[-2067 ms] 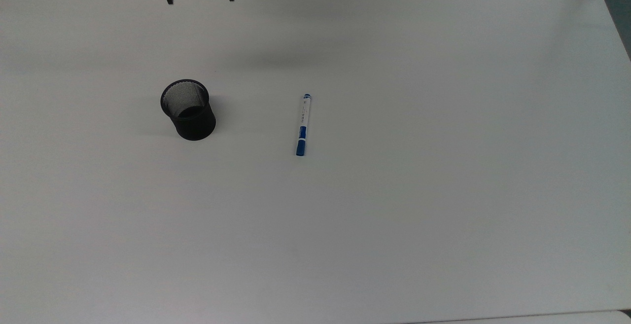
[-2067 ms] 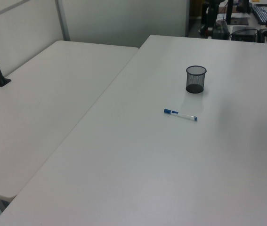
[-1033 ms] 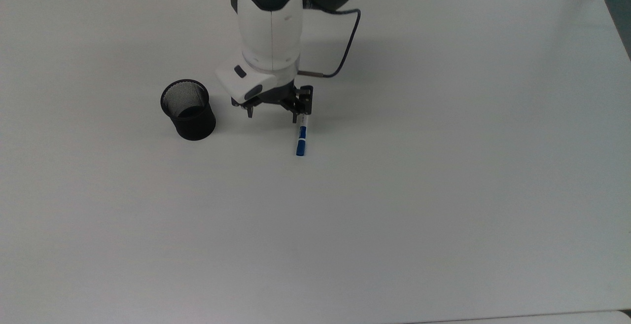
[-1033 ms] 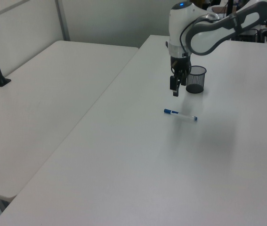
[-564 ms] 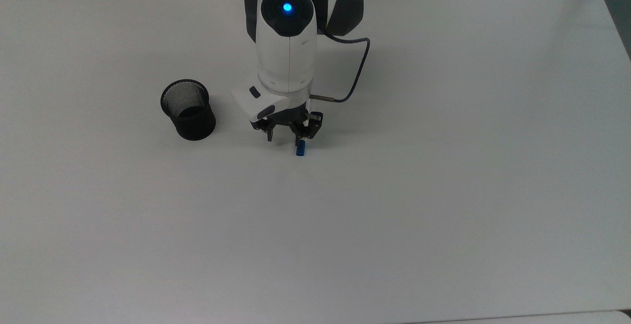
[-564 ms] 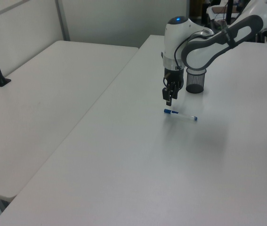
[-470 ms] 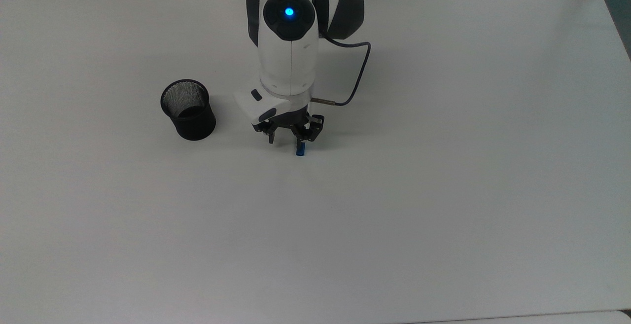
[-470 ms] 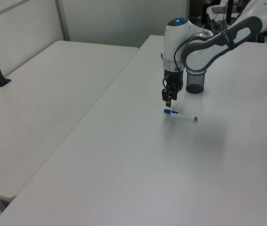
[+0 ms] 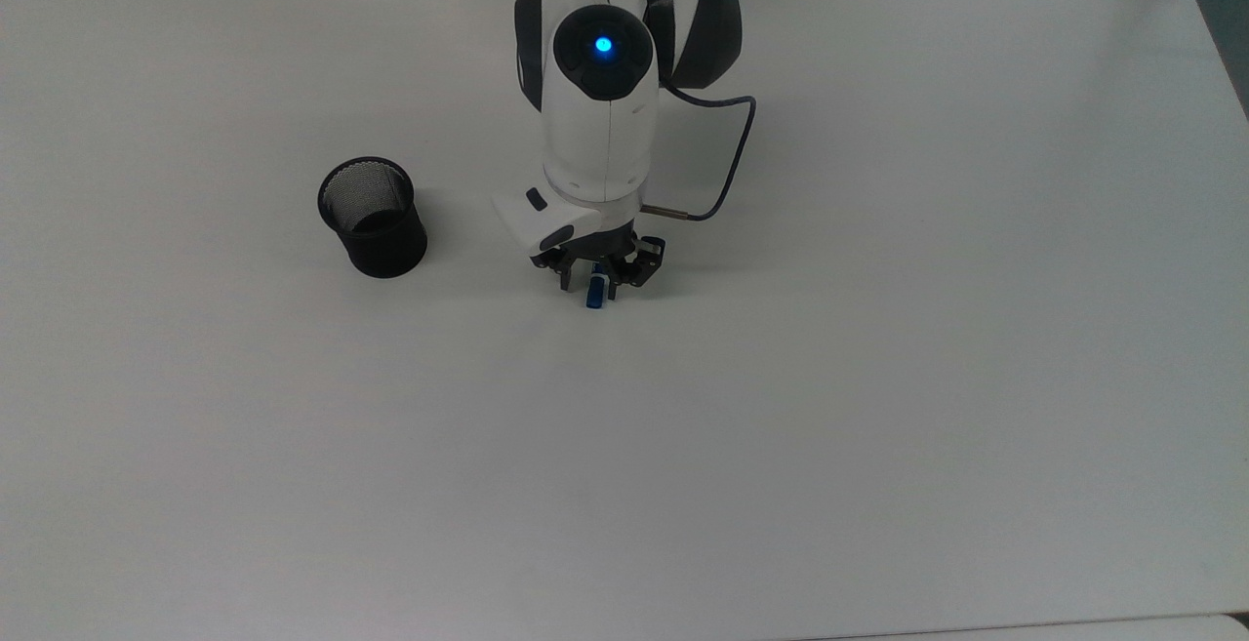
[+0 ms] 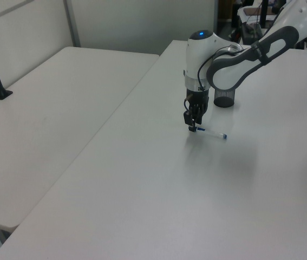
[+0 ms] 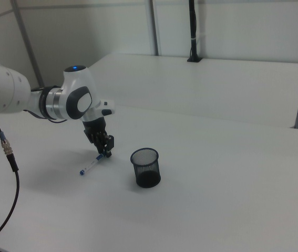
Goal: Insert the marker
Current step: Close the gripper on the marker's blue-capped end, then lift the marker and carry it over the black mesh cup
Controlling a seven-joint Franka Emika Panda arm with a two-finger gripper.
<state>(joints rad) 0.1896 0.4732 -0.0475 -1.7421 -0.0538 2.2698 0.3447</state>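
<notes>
A wide white table (image 9: 878,378) is seen, with a second white table (image 10: 50,108) butted against it on the left view's left. A black mesh cup (image 9: 373,217) stands upright on the top view's left of the arm (image 9: 600,124), empty as far as can be seen. The marker (image 10: 211,133) lies flat on the table, well apart from the cup and on the top view's right of it; its blue cap end (image 9: 594,296) points toward the near edge in the top view.

The gripper (image 9: 596,279) is held low over the cap end, with its fingers set apart on either side of the barrel. Whether the fingers touch the marker cannot be told; it is judged that nothing is clamped.

The task is judged to be at an early stage: the gripper has been placed at the marker, but no grasp is made. Left to be done are the closing on the barrel, the lift, the carry toward the cup on the top view's left, the turning upright, and the drop into the cup's open mouth.
</notes>
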